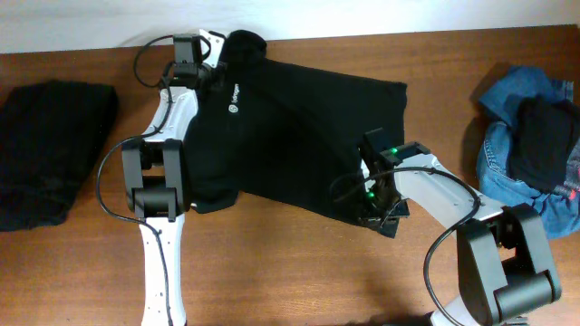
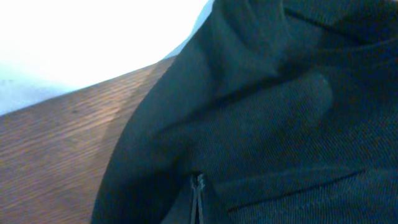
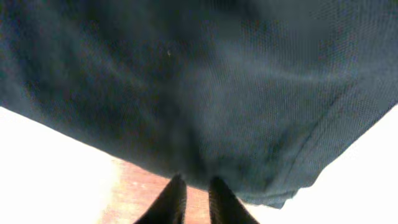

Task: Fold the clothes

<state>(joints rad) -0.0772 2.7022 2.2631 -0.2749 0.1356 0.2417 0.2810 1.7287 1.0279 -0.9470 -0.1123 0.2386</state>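
Tabletop [image 1: 299, 272] first: it carries the black T-shirt [image 1: 299, 127] spread flat at its middle, chest logo [image 1: 233, 109] up, which gives you room to fold. A folded black garment [image 1: 50, 149] lies well apart at the left, probably finished. The denim pile [image 1: 507, 158] sits at the right edge. Your left gripper [image 2: 198, 198] is clenched at the shoulder by the collar, apparently holding no cloth. Your right gripper [image 3: 196, 200], at the lower hem, has its tips slightly parted with wood showing between them, gripping nothing. Only the wrist views show those fingertips; only overhead gives you the whole layout.
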